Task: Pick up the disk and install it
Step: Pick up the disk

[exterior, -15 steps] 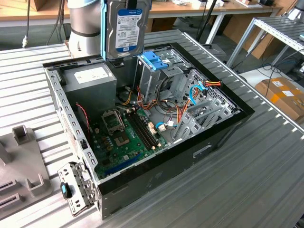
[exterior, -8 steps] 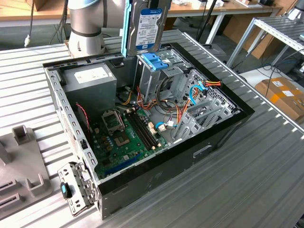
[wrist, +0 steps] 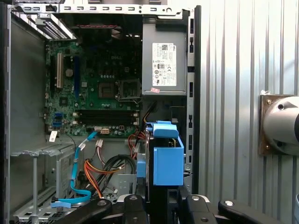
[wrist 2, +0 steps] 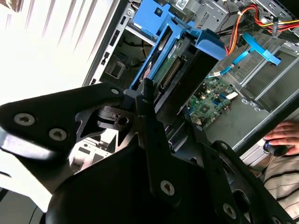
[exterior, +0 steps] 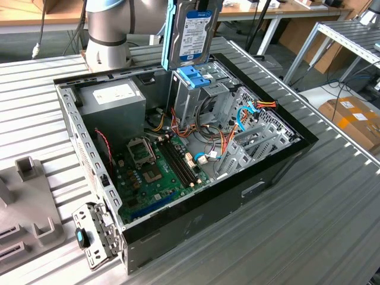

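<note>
The disk (exterior: 195, 31) hangs upright over the open computer case (exterior: 237, 199), a grey metal drive with a light-blue carrier rail along its side. Its lower end sits just above the metal cage with the blue plastic top (exterior: 193, 77). In the second wrist view my gripper (wrist 2: 174, 109) is shut on the disk (wrist 2: 182, 65), with black fingers (wrist 2: 152, 130) on either flat side and the blue end tab (wrist 2: 209, 44) pointing into the case. The first wrist view looks along the disk (wrist: 167, 163) from my gripper (wrist: 161, 201).
Inside the case lie a green motherboard (exterior: 154, 172), a grey power supply (exterior: 116, 98) and orange and blue cables (exterior: 240, 116). The arm's base (exterior: 107, 29) stands behind the case. Grey fixtures (exterior: 29, 172) sit at the exterior view's left. A person's hand (wrist 2: 285, 135) rests beside the case.
</note>
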Controlling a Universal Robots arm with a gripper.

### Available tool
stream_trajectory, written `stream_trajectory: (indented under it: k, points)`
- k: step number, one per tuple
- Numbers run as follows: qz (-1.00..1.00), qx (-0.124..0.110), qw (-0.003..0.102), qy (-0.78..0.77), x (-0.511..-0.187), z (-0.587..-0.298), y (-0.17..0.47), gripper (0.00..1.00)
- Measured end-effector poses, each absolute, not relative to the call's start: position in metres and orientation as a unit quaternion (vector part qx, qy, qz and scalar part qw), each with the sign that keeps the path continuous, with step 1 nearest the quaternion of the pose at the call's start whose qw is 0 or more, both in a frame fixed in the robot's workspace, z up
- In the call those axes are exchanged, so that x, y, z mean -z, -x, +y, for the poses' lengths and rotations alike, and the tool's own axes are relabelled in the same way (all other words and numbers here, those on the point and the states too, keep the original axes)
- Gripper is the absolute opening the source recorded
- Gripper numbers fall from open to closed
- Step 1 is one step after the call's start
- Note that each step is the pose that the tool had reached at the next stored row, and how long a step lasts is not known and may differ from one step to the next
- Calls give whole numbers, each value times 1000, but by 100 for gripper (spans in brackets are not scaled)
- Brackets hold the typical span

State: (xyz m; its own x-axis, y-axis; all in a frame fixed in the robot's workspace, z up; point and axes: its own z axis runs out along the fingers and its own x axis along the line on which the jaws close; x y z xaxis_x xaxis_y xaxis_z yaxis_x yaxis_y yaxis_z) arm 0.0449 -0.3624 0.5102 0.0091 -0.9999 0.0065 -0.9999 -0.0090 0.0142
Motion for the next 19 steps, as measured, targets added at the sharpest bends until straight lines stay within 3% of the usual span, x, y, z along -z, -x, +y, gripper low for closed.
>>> stream_trajectory:
  k: [12, 19]
  points:
    - [-704, 3, 7, -710, -510, -363, -48, 35]
    - [-704, 3, 7, -710, -510, -362, -84, 35]
